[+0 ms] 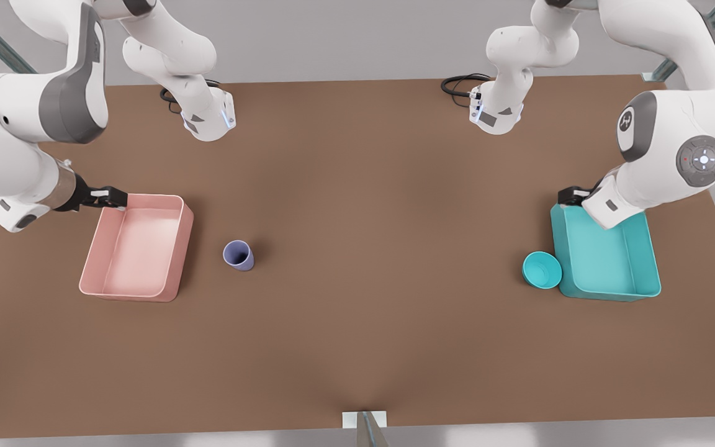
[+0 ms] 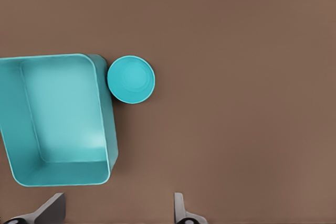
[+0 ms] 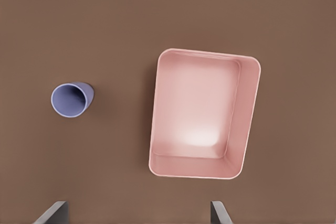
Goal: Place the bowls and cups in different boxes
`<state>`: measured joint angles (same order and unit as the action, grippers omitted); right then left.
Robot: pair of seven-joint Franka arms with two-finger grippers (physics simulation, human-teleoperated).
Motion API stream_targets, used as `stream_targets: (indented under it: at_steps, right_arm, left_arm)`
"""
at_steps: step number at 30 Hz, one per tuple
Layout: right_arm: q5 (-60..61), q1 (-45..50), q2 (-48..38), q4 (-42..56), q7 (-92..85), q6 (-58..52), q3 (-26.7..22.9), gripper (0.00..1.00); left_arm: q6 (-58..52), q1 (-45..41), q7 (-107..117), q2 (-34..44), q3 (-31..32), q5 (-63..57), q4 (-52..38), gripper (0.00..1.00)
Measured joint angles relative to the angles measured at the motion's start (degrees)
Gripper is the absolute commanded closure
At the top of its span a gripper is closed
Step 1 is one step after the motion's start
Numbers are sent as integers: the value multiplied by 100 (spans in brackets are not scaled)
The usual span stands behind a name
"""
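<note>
Pink box [image 1: 137, 248] and teal box [image 1: 606, 254] hold nothing; cup [image 1: 238, 255] and bowl [image 1: 541, 269] sit outside. My left gripper [image 2: 118, 211] and right gripper [image 3: 137, 212] hover spread wide, holding nothing.

brown tabletop [image 1: 357, 323], grey surround [image 1: 332, 37]

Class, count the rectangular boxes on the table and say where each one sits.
2. The pink box sits at the front view's left beside the cup; the teal box sits at the right, touching the bowl.
</note>
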<state>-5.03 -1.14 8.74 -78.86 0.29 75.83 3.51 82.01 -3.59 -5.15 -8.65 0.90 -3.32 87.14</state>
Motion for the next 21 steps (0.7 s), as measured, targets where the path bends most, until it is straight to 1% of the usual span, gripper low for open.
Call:
stream_targets:
  at_steps: [2,3,5,6,8,10,12,14,17,21]
  right_arm:
    - [14,25,39,-16,6,23,-3,0]
    - [27,89,189,-6,5,19,-20,0]
    - [56,495,761,-109,12,92,-17,0]
    - [113,691,938,-341,16,225,-8,0]
    - [202,858,1085,-1015,28,650,-2,0]
    - [265,958,1080,-1541,64,1142,2,0]
    - [380,1005,1081,-2010,116,1686,3,0]
    - [479,1010,1125,-2339,201,2263,1,0]
    - [707,1012,1163,-2680,358,3079,-1,0]
    - [837,946,1395,-2770,583,3858,0,0]
  left_arm:
    - [78,-10,3,23,25,-34,91,0]
    - [131,-6,5,-29,29,-46,102,0]
    - [408,-65,7,-582,31,-97,90,0]
    - [650,-97,7,-916,32,-123,104,0]
    - [1219,-136,8,-1568,30,-165,132,0]
    - [1937,-141,10,-1873,23,-362,576,0]
    - [2629,-137,11,-2010,18,-488,1043,0]
    - [3137,-133,11,-2114,11,-570,1307,0]
    - [3679,-98,9,-2263,-11,-789,1429,0]
    - [4071,-86,8,-2285,-19,-940,1531,0]
